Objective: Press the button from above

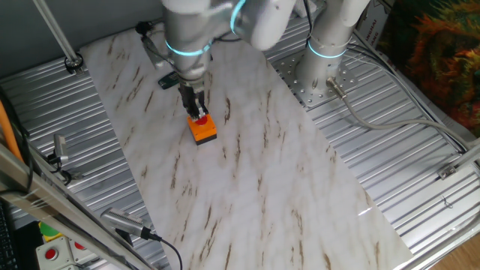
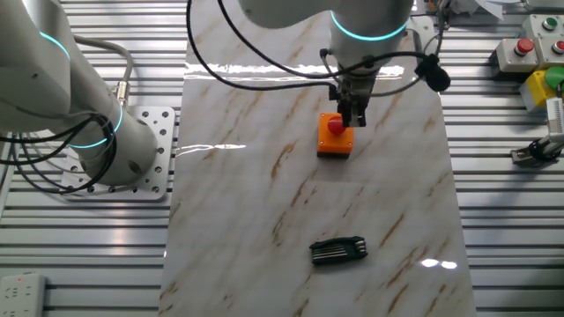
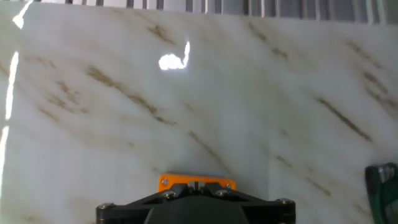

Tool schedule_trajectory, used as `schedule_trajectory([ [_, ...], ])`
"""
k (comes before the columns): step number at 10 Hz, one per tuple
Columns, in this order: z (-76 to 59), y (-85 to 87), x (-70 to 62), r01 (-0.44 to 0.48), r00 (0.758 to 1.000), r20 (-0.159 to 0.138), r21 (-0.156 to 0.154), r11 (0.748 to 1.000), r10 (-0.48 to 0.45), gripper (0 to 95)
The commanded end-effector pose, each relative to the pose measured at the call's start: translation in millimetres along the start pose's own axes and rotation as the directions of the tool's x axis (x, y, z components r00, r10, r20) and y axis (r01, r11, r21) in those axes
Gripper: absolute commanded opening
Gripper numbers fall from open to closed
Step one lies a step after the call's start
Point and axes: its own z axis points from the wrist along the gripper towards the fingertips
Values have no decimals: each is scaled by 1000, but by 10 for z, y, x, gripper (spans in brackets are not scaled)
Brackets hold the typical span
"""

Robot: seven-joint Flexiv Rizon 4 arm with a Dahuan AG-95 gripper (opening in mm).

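Observation:
The button (image 1: 201, 118) is small, round and red, on a square orange box (image 1: 203, 130) that sits on the marble board. My gripper (image 1: 198, 111) stands upright directly above it, fingertips at the button's top; I cannot tell if they touch it. In the other fixed view the gripper (image 2: 354, 121) hangs at the far right edge of the button (image 2: 336, 126). In the hand view the gripper (image 3: 198, 185) shows its fingertips together, with the orange box (image 3: 177, 182) just beyond them and the red button hidden.
A black hex-key set (image 2: 338, 251) lies on the board nearer the front; its edge may show in the hand view (image 3: 382, 180). A pale control panel (image 2: 520, 51) with a red button and a yellow box (image 2: 539, 88) stand at the right. A second arm's base (image 2: 97, 132) stands left.

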Motion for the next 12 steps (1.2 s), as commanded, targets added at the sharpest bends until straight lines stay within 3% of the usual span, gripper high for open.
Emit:
schedule_trajectory([
  [1,-43,28,-23,-9,999,-36,-11,1000,8,0],
  [5,-72,33,-20,-8,998,-56,-32,999,6,0],
  [9,-6,24,-26,-17,998,-69,-75,997,11,0],
  [12,51,15,-30,-16,997,-71,-64,998,11,0],
])
